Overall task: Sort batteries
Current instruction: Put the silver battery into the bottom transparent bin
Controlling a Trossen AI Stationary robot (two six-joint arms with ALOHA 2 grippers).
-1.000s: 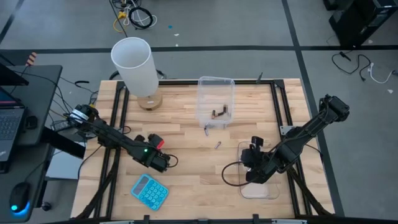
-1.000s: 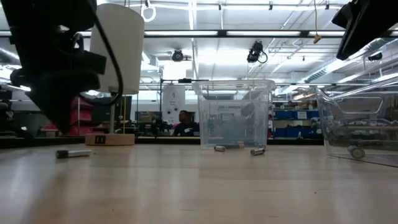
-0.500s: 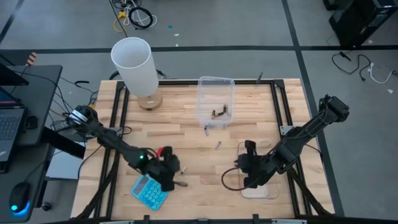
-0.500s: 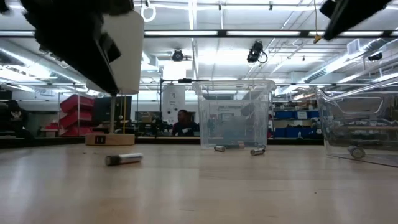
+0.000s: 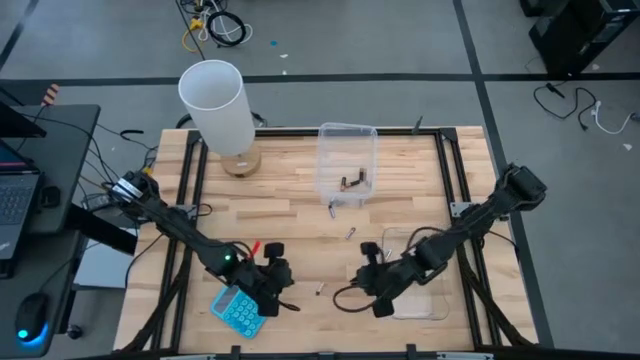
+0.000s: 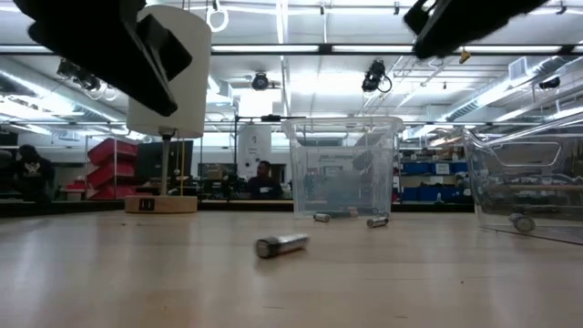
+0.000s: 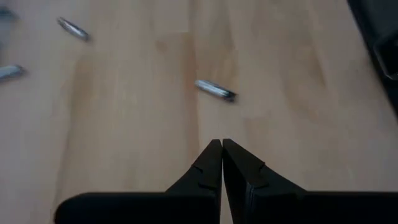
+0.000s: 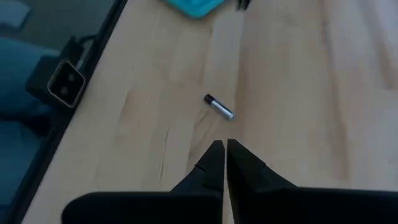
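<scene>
A silvery battery (image 5: pixel 319 290) lies on its side on the bare wood near the table's front edge, between my two grippers. My left gripper (image 5: pixel 283 291) hovers just to its left, shut, beside the blue calculator (image 5: pixel 240 308). My right gripper (image 5: pixel 364 283) hovers just to its right, also shut. Both wrist views show this battery (image 7: pixel 215 89) (image 8: pixel 219 107) ahead of the shut fingertips, untouched. Two more batteries (image 5: pixel 350 233) (image 5: pixel 331 209) lie mid-table. Dark batteries (image 5: pixel 352 182) lie in the far clear tub (image 5: pixel 347 140).
A second clear tub (image 5: pixel 432 300) stands at the right under my right arm, with a battery (image 6: pixel 521 221) on its floor. A white lamp (image 5: pixel 218 105) stands at the far left. A laptop (image 5: pixel 15 190) sits off the table's left side. Bare wood lies between the grippers.
My left gripper has gone toward the table's right and near edges and rolled about its own line. The silvery battery has rolled along the wood from the left toward the middle. My right gripper has come toward the table's near and left edges, out from over the right tub.
</scene>
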